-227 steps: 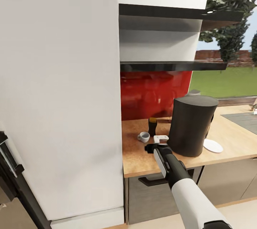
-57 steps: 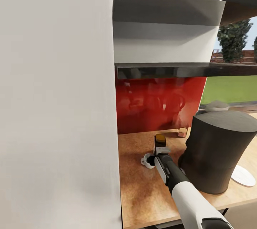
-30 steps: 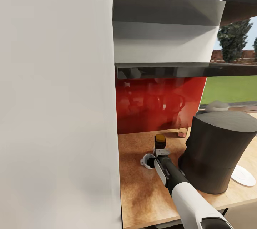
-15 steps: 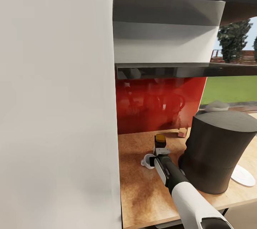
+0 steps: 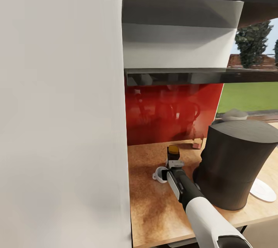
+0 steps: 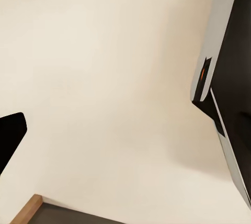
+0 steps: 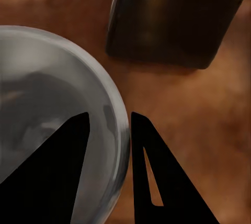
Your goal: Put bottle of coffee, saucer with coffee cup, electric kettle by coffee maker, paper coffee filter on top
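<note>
The white coffee cup (image 5: 158, 173) stands on the countertop (image 5: 154, 213), left of the tall dark grey coffee maker (image 5: 235, 163). My right gripper (image 5: 168, 170) reaches down onto it. In the right wrist view its jaws (image 7: 109, 114) are nearly together, shut on the cup's rim (image 7: 119, 130), one finger inside the bowl and one outside. The small bottle of coffee (image 5: 173, 150) stands just behind the cup, dark and boxy in the right wrist view (image 7: 172, 20). The white saucer (image 5: 264, 191) lies right of the coffee maker. The kitchen shelf (image 5: 200, 75) hangs above.
A tall white cabinet side (image 5: 61, 116) walls off the left. A red panel (image 5: 170, 112) backs the counter. A grey rounded thing (image 5: 234, 114) peeks out behind the coffee maker. My left gripper (image 6: 128, 115) hangs open over pale floor, one black finger (image 6: 10, 137) at the edge.
Over the last second the cup and my right gripper have hardly moved. Since 7.6 s ago the camera has come closer to the counter and the gripper has reached forward onto the cup.
</note>
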Available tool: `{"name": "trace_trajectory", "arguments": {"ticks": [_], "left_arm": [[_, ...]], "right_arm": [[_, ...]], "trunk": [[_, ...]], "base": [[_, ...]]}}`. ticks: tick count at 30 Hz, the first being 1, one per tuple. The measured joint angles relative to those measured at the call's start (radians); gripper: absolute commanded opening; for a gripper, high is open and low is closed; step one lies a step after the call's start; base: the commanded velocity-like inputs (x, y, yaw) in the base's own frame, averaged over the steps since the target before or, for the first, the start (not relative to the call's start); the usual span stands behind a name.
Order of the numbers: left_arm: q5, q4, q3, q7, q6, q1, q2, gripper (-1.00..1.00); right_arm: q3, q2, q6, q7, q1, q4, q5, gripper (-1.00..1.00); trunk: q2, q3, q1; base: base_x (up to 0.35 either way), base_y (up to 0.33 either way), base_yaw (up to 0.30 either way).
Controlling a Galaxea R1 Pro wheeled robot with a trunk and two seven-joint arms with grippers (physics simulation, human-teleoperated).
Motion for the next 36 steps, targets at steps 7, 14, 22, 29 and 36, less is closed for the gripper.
{"name": "trace_trajectory", "arguments": {"ticks": [7,14,22,29,36], "left_arm": [[0.000,-0.001,0.000,0.000,-0.001,0.000,0.000,1.00],[0.000,-0.001,-0.023,0.000,-0.001,0.000,0.000,1.00],[0.000,-0.002,-0.031,0.000,-0.001,0.000,0.000,1.00],[0.000,-0.002,-0.031,0.000,-0.001,-0.001,0.000,1.00],[0.000,-0.002,-0.031,0.000,-0.001,-0.001,0.002,1.00]], "right_arm": [[0.000,0.000,0.000,-0.001,0.000,0.001,0.000,-1.00],[-0.001,0.000,0.000,0.000,0.000,-0.042,-0.011,-1.00],[-0.001,0.000,0.001,-0.001,0.001,-0.093,-0.015,-1.00],[0.001,0.000,0.001,0.000,0.001,-0.096,-0.015,-1.00],[0.006,0.000,0.001,0.000,0.001,-0.094,-0.015,-1.00]], "trunk": [[0.000,0.000,0.000],[0.000,0.000,0.000],[0.001,0.000,0.001],[0.001,0.000,0.001],[0.001,0.000,0.001]], "base": [[0.000,0.000,0.000],[-0.007,-0.015,0.000],[-0.195,-0.148,0.000],[-0.258,-0.171,0.000],[-0.281,-0.136,0.000]]}}
